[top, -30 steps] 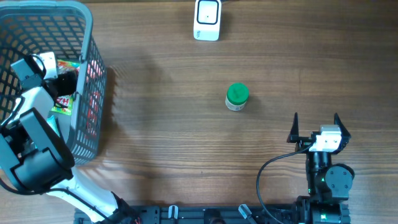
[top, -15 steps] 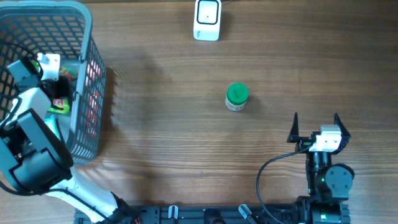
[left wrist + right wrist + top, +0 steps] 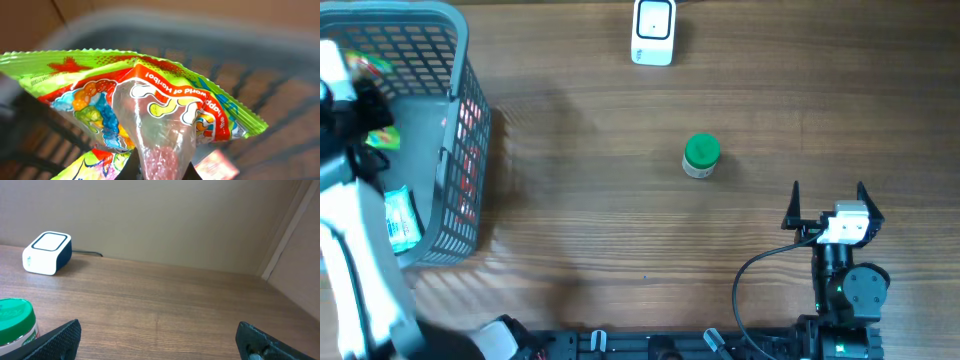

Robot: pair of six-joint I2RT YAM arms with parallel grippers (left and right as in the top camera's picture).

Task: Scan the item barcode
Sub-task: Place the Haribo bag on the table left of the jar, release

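Since the frame a second back, my left arm had risen out of the grey wire basket toward the overhead camera, and its jaws, wide apart then, had closed. The left gripper was pinched tight on a Haribo sweet bag, gripping the clear lower part of the packet between its two dark fingers. In the wrist view the bag filled most of the picture: green serrated edge along the top, red and white lettering upside down, jelly shapes printed in bright colours. I could not find a barcode on the face turned to that camera. Behind it the basket was only a blur.

From overhead the arm was large and smeared at the far left, over the basket, with the bag up with it above the basket floor. One blue-green packet lay flat in the near end of the basket.

My right gripper sat at the near right of the wooden table, jaws spread fully and nothing between them. The white barcode scanner stood at the far edge, centre. A jar with a green lid stood upright between scanner and right gripper, well apart from both, and well to the right of the basket
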